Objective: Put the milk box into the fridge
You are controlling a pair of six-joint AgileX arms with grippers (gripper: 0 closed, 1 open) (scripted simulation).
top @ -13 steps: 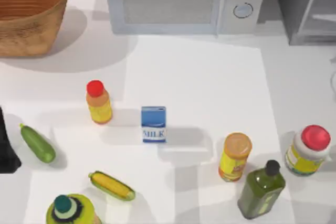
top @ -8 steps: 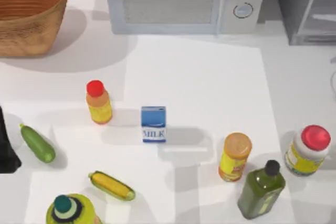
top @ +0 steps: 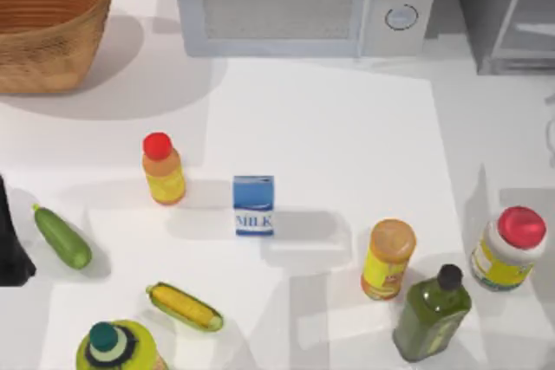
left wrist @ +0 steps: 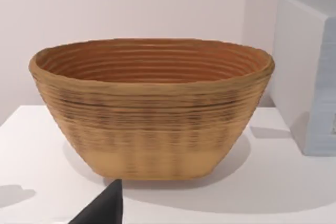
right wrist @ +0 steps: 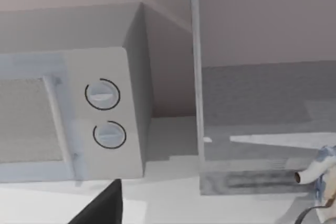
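1. Left gripper (top: 10,249): parked at the table's left edge, near the cucumber (top: 62,236); finger state cannot be told.
2. Milk box (top: 254,205): upright mid-table, untouched, right of the yellow bottle (top: 162,169).
3. Fridge (top: 507,10): far right corner, beside the microwave (top: 303,2).
4. Step, as judged: approach pending; next, reach and grasp the carton.

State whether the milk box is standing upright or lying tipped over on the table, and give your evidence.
Upright. In the top view the milk box shows its blue top above the white front with the MILK lettering level, standing free on the table, touched by neither gripper.
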